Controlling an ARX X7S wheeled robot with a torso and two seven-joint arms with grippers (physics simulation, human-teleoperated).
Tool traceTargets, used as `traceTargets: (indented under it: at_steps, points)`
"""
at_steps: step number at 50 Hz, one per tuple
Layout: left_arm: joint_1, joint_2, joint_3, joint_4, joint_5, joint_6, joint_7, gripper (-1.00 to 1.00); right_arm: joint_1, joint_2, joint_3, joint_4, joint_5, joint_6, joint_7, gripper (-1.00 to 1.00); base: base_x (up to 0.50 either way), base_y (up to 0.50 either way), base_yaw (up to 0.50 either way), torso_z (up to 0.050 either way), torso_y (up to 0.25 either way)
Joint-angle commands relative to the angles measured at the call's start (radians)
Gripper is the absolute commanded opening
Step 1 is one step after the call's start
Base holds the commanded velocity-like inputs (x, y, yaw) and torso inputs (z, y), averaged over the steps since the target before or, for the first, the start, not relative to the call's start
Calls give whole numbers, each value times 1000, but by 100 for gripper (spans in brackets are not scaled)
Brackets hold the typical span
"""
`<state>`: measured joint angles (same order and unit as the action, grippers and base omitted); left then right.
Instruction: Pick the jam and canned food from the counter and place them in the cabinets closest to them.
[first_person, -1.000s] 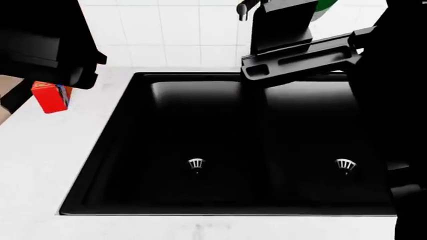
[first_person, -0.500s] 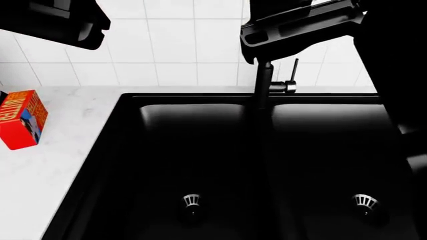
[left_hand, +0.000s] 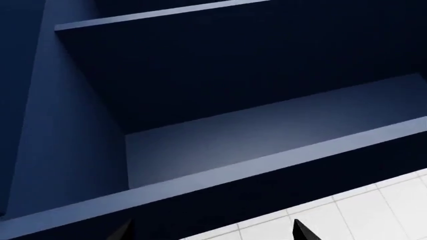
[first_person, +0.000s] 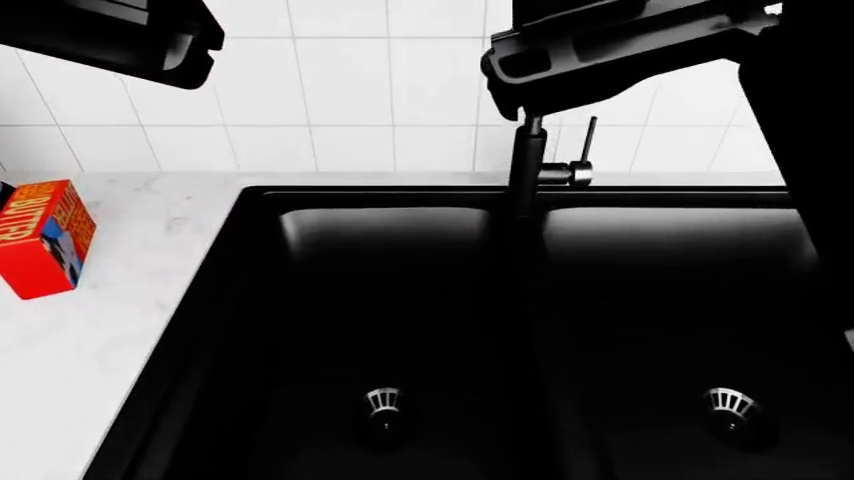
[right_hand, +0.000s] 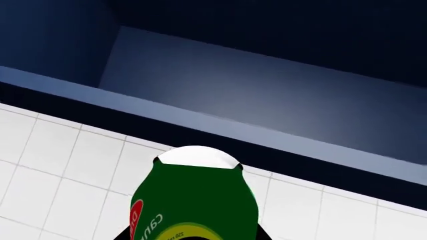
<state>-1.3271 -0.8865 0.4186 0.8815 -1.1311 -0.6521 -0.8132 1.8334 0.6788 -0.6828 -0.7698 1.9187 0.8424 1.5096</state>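
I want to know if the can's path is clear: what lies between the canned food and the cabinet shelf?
In the right wrist view, only white wall tile and the shelf's front edge separate the canned food from the cabinet shelf.

Both arms are sitting raised high, w/ only their black undersides showing along the head view's top and right edges. Left arm is hanging at upper left, its gripper out of that view; in the left wrist view just two dark fingertips are poking into frame, well apart, nothing btwn them. Right arm is reaching across upper right, forearm filling the right edge. Right gripper is clamping the canned food, can pointing away from the wrist cam.
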Motion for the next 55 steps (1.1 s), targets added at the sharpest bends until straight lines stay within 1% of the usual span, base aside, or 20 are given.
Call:
traceTargets:
  at_steps: [1, 4, 7, 9, 10, 16, 27, 32, 33, 41, 46, 55]
  points:
    - [1, 0, 0, 1, 2, 3, -3, 100, 16, 34, -53, -105, -36, -106, 60, -100, 0, 0, 0, 0, 0]
    - [4, 1, 1, 0, 5, 5, -1, 100, 128, 100, -222, -155, -83, -271, 61, -100, 0, 0, 0, 0, 0]
    - [6, 3, 2, -1, 7, 7, -1, 100, 341, 186, -500, -202, -121, -499, 61, -100, 0, 0, 0, 0, 0]
    - [6, 5, 4, -1, 9, 7, -1, 100, 482, 214, -678, -227, -146, -628, 61, -100, 0, 0, 0, 0, 0]
    - [5, 6, 4, -1, 9, 7, -1, 100, 520, 223, -719, -237, -152, -662, 61, -100, 0, 0, 0, 0, 0]
    - [-3, 10, 6, -2, 6, 3, -4, 100, 522, 260, -607, -259, -100, -620, 61, -100, 0, 0, 0, 0, 0]
    - [-22, 15, 8, -5, -6, -6, -10, 100, 523, 292, -256, -229, 82, -419, 61, -100, 0, 0, 0, 0, 1]
    - [-29, 15, 4, -4, -17, -6, -15, 100, 523, 278, -143, -193, 131, -332, 61, -100, 0, 0, 0, 0, 0]
    - [-28, 15, 4, -4, -18, -5, -16, 100, 523, 284, -135, -177, 145, -309, 61, -100, 0, 0, 0, 0, 0]
    - [-19, 12, -4, -4, -22, 6, -19, 100, 523, 230, -21, -86, 153, -194, 61, -100, 0, 0, 0, 0, 0]
    - [-10, 13, -5, -4, -18, 13, -19, 100, 523, 219, 30, -44, 136, -148, 61, -100, 0, 0, 0, 0, 0]
    - [-4, 23, 2, -9, -5, 19, -15, 100, 523, 119, 78, 110, 91, -3, 61, -100, 0, 0, 0, 1, 0]
